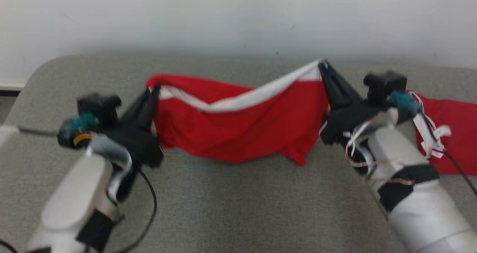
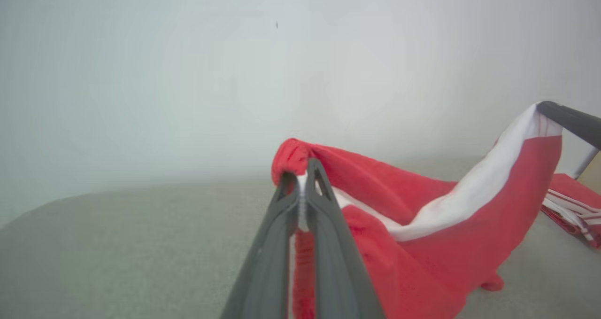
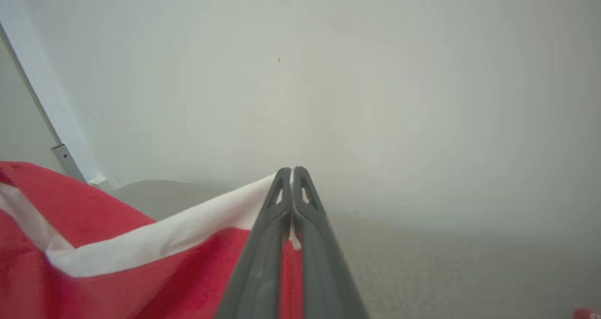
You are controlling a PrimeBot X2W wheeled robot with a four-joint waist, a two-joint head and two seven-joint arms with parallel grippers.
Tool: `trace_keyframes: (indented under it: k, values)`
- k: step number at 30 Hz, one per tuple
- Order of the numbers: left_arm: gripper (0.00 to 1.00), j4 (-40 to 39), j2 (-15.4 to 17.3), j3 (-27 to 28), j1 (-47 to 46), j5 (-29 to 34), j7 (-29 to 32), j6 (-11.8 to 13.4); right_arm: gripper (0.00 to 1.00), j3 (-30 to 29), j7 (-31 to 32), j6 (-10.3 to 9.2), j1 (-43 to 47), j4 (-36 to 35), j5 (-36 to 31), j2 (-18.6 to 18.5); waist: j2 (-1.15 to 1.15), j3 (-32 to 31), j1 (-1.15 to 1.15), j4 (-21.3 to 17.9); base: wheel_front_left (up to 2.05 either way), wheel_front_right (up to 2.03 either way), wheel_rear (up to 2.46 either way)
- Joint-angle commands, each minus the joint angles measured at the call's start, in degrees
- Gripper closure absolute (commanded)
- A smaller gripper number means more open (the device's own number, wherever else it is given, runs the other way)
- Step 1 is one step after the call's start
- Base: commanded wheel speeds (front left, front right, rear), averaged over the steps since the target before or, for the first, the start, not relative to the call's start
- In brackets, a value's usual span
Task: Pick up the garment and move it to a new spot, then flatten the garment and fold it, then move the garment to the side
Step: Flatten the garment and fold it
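Grey padded table (image 1: 238, 208) against white wall (image 1: 238, 18). Red garment (image 1: 242, 133) with white band slung between both sets of jaws, lower folds hanging above table. Left gripper (image 1: 153, 91) clenched on red edge. Right gripper (image 1: 323, 63) clenched on white band corner, held higher. Left wrist view makes out white stripes on second red cloth (image 2: 570, 206) lying past right jaws. Right wrist view adds pale upright rail (image 3: 33, 98) by wall.
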Motion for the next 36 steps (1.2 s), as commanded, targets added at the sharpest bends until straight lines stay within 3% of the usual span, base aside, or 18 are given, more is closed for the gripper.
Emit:
trace_keyframes:
  k: [1, 3, 9, 12, 20, 27, 36]
  values:
    - [1.00, 1.22, 0.98, 0.68, -5.98, -2.80, 1.94, 0.13, 1.00, 0.89, 0.76, -0.14, -5.25, 0.96, 1.20, -0.28, -0.01, 8.20, 0.00, -2.18, 0.00, 0.00, 0.00]
    - [1.00, 2.31, 1.73, 0.90, -10.14, -3.93, 3.04, 0.13, 1.00, 1.64, 1.52, -0.14, -8.74, 1.95, 1.92, -0.41, -0.01, 10.14, 0.00, -2.51, 0.00, 0.00, 0.00]
    - [1.00, 8.90, 4.90, -0.32, -34.29, -4.56, 7.28, 0.13, 1.00, 3.82, 4.65, -0.14, -31.17, 7.70, 5.31, -1.89, -0.01, 22.01, 0.00, -3.97, 0.00, 0.00, 0.00]
    - [1.00, 12.74, 4.86, 0.04, -44.89, -5.15, 7.38, 0.13, 1.00, 4.26, 4.55, -0.14, -40.48, 10.55, 5.71, -2.48, -0.01, 26.03, 0.00, -4.37, 0.00, 0.00, 0.00]
    - [1.00, 20.35, 4.54, -0.61, -62.76, -5.47, 4.76, 0.13, 1.00, 6.09, 0.84, -0.14, -55.34, 16.77, 6.34, -1.97, -0.01, 28.53, 0.00, -5.84, 0.00, 0.00, 0.00]
    - [1.00, 22.98, 5.40, -5.02, -65.54, -7.82, 0.81, 0.13, 1.00, 10.58, -1.76, -0.14, -58.01, 18.75, 7.75, -2.17, -0.01, 28.37, 0.00, -5.95, 0.00, 0.00, 0.00]
    - [1.00, 18.36, 6.05, -7.37, -51.14, -16.14, -6.08, 0.13, 1.00, 16.75, -3.45, -0.14, -46.23, 14.10, 11.85, -4.91, -0.01, 22.02, 0.00, -5.68, 0.00, 0.00, 0.00]
